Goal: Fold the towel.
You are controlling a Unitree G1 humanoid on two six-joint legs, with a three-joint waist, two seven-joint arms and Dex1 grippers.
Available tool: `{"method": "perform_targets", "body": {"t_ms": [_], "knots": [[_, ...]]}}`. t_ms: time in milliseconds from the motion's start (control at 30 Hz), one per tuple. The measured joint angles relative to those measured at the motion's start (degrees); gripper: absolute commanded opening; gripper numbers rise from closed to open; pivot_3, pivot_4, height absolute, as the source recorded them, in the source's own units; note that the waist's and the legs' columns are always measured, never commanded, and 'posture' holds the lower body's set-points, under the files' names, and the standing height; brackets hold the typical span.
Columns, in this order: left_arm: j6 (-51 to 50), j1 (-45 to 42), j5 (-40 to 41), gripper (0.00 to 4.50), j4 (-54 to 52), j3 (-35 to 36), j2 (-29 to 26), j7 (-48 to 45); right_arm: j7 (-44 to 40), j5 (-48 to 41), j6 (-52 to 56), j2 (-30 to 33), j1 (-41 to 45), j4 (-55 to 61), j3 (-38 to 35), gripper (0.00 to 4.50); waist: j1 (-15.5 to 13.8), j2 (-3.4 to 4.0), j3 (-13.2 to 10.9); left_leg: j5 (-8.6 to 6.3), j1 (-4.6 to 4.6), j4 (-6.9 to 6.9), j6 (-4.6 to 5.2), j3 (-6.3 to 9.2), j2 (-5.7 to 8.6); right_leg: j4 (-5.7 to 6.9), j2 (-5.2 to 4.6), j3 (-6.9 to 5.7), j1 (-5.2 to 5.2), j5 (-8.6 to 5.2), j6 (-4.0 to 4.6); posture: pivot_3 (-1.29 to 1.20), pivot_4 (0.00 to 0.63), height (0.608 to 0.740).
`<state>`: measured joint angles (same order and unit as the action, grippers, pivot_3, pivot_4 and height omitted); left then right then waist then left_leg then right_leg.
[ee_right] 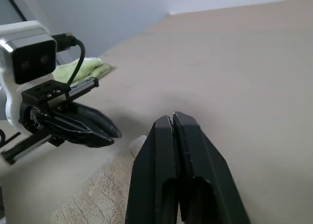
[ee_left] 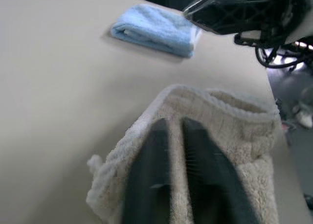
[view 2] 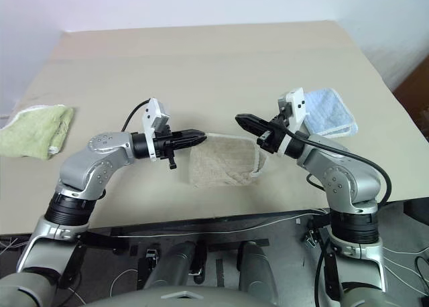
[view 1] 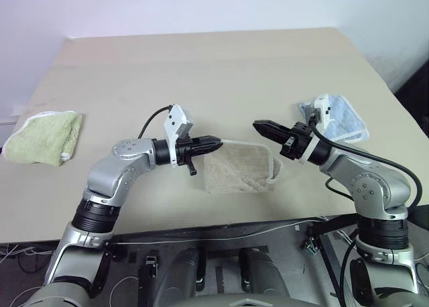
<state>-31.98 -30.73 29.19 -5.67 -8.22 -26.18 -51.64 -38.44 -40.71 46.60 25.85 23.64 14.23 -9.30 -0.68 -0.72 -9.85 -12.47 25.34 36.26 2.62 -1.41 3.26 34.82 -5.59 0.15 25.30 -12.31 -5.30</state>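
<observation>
Left wrist view catches beige towel's [ee_left: 230, 136] looped fold.

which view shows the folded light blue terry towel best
The left wrist view: the folded light blue terry towel lies mostly unblocked on the tan table. In both head views the right arm's wrist camera covers part of it.

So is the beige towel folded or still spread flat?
Neither: the beige towel hangs from the left gripper, its looped edge at one end.
</observation>
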Motion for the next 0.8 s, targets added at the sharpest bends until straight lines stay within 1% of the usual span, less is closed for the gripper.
{"method": "perform_targets", "body": {"t_ms": [133, 267, 367, 433, 533, 633, 700, 800], "knots": [[1.46, 0.63, -0.31, 0.02, -0.19, -1.33, 0.16, -3.19, -0.15, 0.53, -0.38, 0.06, -0.19, -1.24, 1.51, 0.0, 0.3, 0.02, 0.01, 0.02, -0.02, -0.01, 0.03, 0.0, 0.0, 0.04, 0.01, 0.0, 0.01, 0.0, 0.0, 0.0, 0.15, 0.74], [3.25, 3.24, -3.93, 0.02, 1.54, -5.35, 0.07, -5.38, -0.21, 4.45, -2.5, -0.14, -0.47, -3.49, 5.67, 0.0, 0.44, 0.04, 0.02, 0.06, -0.04, 0.01, 0.09, -0.01, 0.0, 0.1, 0.02, 0.0, 0.01, 0.0, 0.0, 0.0, 0.15, 0.74], [7.28, 4.85, -5.94, 0.02, 5.37, -6.58, 0.78, -7.35, -0.14, 6.64, -4.67, -1.91, -1.26, -5.14, 8.0, 0.0, 0.41, 0.04, 0.02, 0.06, -0.04, 0.04, 0.09, -0.01, 0.0, 0.13, 0.01, 0.0, 0.01, -0.01, 0.01, 0.0, 0.15, 0.74], [9.99, 5.46, -6.19, 0.02, 7.89, -6.56, 2.44, -8.36, -0.14, 8.35, -6.39, -3.13, -2.48, -6.95, 9.67, 0.0, 0.28, 0.03, 0.03, 0.06, -0.03, 0.06, 0.08, 0.0, 0.0, 0.13, 0.0, 0.0, 0.01, 0.0, 0.01, 0.0, 0.15, 0.74], [17.62, 6.1, -8.09, 0.02, 13.24, -6.57, 4.79, -9.82, -0.37, 12.69, -11.09, -3.95, -5.32, -10.65, 13.19, 0.0, 0.04, 0.03, 0.04, 0.01, -0.03, 0.11, 0.01, -0.01, 0.0, 0.13, 0.0, -0.01, -0.01, 0.0, 0.01, 0.0, 0.15, 0.74], [22.18, 7.27, -9.68, 0.02, 16.83, -6.62, 5.67, -11.05, -1.06, 15.42, -15.96, -4.57, -6.21, -12.79, 14.37, 0.0, 0.18, 0.01, 0.08, 0.0, -0.08, 0.11, 0.0, -0.01, 0.0, 0.14, 0.01, -0.01, -0.05, 0.0, 0.0, 0.0, 0.15, 0.74], [22.13, 7.83, -9.79, 0.02, 17.22, -6.63, 5.58, -12.12, -1.03, 18.09, -20.34, -5.28, -5.23, -16.41, 15.4, 0.0, 0.37, -0.07, 0.13, 0.0, -0.27, 0.1, -0.01, -0.01, 0.0, 0.17, 0.02, -0.02, -0.22, -0.01, 0.01, 0.0, 0.15, 0.74], [18.8, 9.14, -8.34, 0.02, 15.67, -6.05, 4.0, -13.54, -1.17, 20.71, -26.44, -6.52, -3.32, -22.02, 15.96, 0.0, 1.17, -0.09, 0.17, -0.03, -1.09, -0.04, -0.01, 0.01, -0.01, 0.01, 0.01, -0.01, -1.09, -0.03, 0.04, 0.0, 0.15, 0.74]]}}
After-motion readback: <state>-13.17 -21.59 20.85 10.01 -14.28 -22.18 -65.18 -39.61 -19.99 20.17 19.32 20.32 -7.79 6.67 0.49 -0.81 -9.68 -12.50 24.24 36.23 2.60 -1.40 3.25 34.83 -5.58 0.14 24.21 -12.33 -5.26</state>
